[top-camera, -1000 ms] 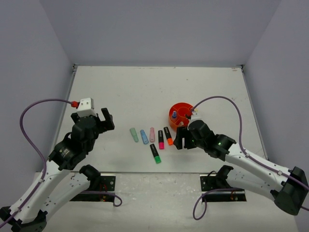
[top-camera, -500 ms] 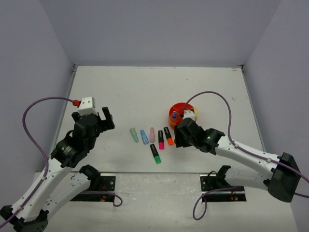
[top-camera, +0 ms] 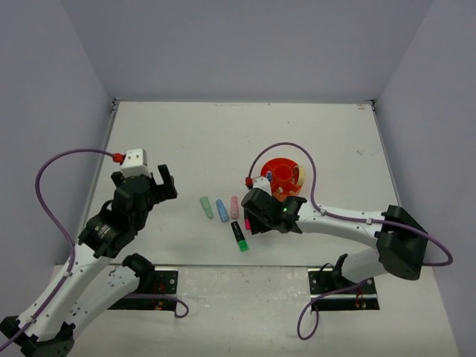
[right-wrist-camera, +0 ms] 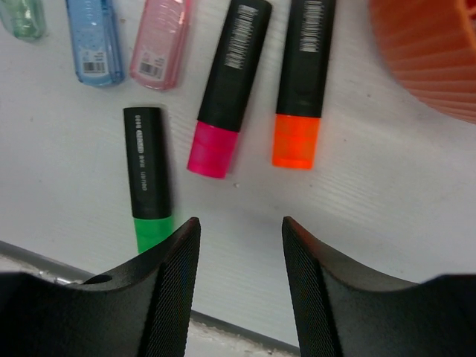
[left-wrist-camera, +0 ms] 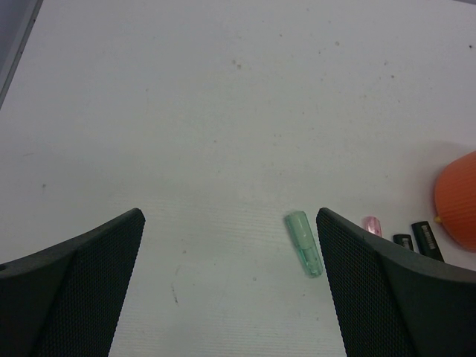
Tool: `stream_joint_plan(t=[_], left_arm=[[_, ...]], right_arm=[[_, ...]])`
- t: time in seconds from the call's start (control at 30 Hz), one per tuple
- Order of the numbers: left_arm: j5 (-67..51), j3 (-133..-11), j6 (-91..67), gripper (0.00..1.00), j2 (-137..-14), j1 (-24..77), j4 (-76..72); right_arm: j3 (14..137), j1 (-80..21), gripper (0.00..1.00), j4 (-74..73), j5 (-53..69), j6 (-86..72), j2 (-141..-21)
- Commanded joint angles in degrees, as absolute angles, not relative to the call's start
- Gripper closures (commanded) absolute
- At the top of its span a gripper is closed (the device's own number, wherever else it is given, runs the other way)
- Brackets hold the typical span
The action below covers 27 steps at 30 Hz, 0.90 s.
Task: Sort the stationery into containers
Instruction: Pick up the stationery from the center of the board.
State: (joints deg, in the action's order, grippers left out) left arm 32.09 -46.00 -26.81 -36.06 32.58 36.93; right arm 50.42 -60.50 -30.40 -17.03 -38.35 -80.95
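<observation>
**A:** Which one is it after, do you reckon?

**B:** I'd say the black marker with the pink cap (right-wrist-camera: 227, 89). It lies just ahead of the right claw (right-wrist-camera: 239, 232), a touch left of the gap. The orange-capped one (right-wrist-camera: 303, 82) is just beside it, ahead of the right-hand finger. I can't be sure which of the two it is.

**A:** Tight spot, that.

**B:** It is. The green-capped one (right-wrist-camera: 147, 178) sits off to the claw's left, close by. To do it well, the claw should centre over one barrel only and slip a finger down the narrow strip of bench (right-wrist-camera: 387, 193) between the neighbours. It should close across the width, mid-body, not on the cap. Nudge one and the row scatters.

**A:** And then?

**B:** Lift straight up and swing to the orange organiser (right-wrist-camera: 439, 52), which is ahead and to the claw's right, near enough. It's wide, so the drop should be easy.

**A:** Is the claw holding anything now?

**B:** No. Its fingers stand apart, wider than a marker, with bare bench between them and touching nothing I can see.

**A:** The other arm?

**B:** The left claw (left-wrist-camera: 229, 217) hangs well off, spread wide and empty. The pale green marker (left-wrist-camera: 305, 244) lies ahead of it, nearer its right finger.
</observation>
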Motion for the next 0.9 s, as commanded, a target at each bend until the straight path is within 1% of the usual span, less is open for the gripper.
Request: stream_joint_plan(t=[0.0, 0.07, 0.17, 0.23, 0.27, 0.33, 0.4, 0.47, 0.63, 0.73, 0.83, 0.87], left_arm=[[32.3, -45.3, -28.8, 0.0, -37.9, 31.9, 35.0], [28.5, -45.4, -35.1, 0.0, -40.5, 31.9, 35.6], [18.0, -42.9, -39.1, 0.0, -45.6, 31.9, 30.0], [14.8, -39.9, -42.5, 0.0, -53.3, 32.9, 26.1], [15.3, -39.9, -43.3, 0.0, -55.3, 33.4, 25.5], [20.8, -41.5, -46.8, 0.0, -64.9, 37.4, 24.9], [23.7, -43.3, -49.1, 0.0, -69.9, 40.9, 24.3], [25.0, -46.5, -51.7, 0.0, -76.9, 43.4, 23.6], [26.8, -48.5, -55.8, 0.01, -85.4, 45.9, 23.6], [28.1, -47.4, -57.9, 0.08, -87.1, 46.2, 23.6], [29.7, -46.3, -59.2, 0.19, -88.0, 46.2, 23.8], [30.1, -46.1, -59.6, 0.21, -87.9, 46.3, 23.9]], right_arm=[[56.2, -63.3, 0.49, -29.2, -19.4, -41.4, -84.4], [57.1, -63.8, 0.49, -29.9, -20.1, -41.6, -83.9], [56.5, -63.9, 0.47, -30.7, -21.4, -42.6, -80.3], [54.9, -63.9, 0.46, -30.6, -21.6, -42.8, -76.1], [54.3, -63.9, 0.46, -30.5, -21.5, -42.8, -74.4], [52.8, -63.9, 0.44, -30.6, -21.7, -42.5, -69.5], [51.4, -63.9, 0.43, -31.1, -22.1, -42.6, -65.9], [49.5, -63.8, 0.42, -31.8, -22.8, -42.8, -61.7], [47.7, -63.8, 0.41, -34.3, -23.0, -43.4, -57.2], [46.4, -63.8, 0.41, -34.7, -23.3, -43.3, -55.2], [45.7, -63.8, 0.41, -34.9, -23.8, -42.8, -53.4], [45.7, -63.8, 0.41, -34.9, -23.9, -42.6, -53.2]])
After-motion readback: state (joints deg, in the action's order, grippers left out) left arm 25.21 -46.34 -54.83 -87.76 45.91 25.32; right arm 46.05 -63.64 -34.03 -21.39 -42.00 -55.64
